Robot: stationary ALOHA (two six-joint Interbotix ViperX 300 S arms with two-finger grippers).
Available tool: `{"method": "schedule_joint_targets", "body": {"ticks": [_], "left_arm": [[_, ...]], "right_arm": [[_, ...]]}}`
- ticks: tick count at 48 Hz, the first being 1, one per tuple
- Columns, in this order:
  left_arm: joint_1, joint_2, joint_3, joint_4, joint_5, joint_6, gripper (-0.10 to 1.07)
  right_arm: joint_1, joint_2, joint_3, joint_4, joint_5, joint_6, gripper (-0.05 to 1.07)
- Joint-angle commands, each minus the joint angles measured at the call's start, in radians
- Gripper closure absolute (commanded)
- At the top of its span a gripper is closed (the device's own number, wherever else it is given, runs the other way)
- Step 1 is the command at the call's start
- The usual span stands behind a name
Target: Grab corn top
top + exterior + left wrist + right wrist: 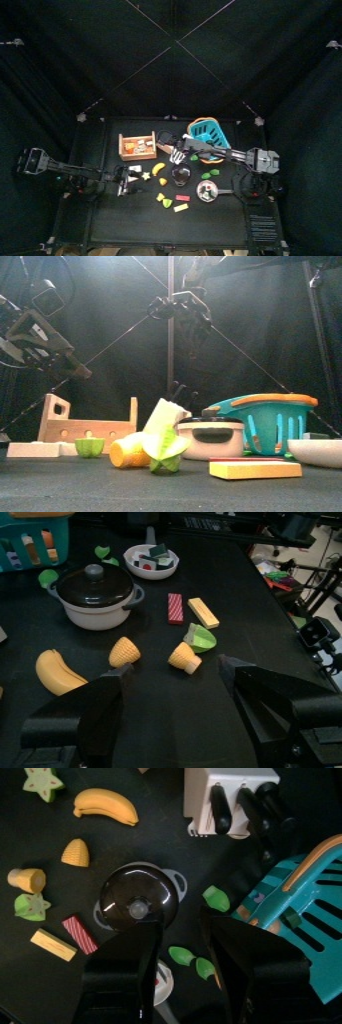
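Note:
In the left wrist view a pointed orange-yellow corn top [123, 651] lies on the black table beside a second corn piece [183, 658] and a green star fruit half. The corn top also shows in the right wrist view [76, 852], with the other piece [26, 879] close by. My left gripper [174, 712] is open and empty, hanging above and short of the corn. My right gripper [187, 968] is open and empty, high over the black pot [138, 896]. In the top view the left gripper [123, 180] is at the table's left, the right gripper [181, 150] near the middle.
A banana [58, 672], red and yellow blocks [187, 609], a white bowl [150, 559] and the lidded pot [94, 597] surround the corn. A teal basket [301, 888] and knife block [234, 803] stand at the back. A wooden rack [80, 426] stands on the left.

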Motion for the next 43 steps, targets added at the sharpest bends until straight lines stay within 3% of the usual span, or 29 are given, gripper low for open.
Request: {"method": "schedule_joint_targets", "body": {"ticks": [1,24,43], "left_arm": [[0.003,0.0,-0.015,-0.002,-0.005,0.002,-0.02],[0.008,-0.002,-0.011,-0.002,-0.005,0.002,-0.02],[0.014,-0.025,0.025,-0.006,-0.005,0.0,-0.02]], "right_arm": [[0.009,-0.058,-0.002,-0.014,-0.015,0.005,0.29],[0.15,-0.235,0.298,-0.069,-0.37,0.167,0.29],[0.276,-0.311,0.515,-0.299,-0.545,0.43,0.29]]}}
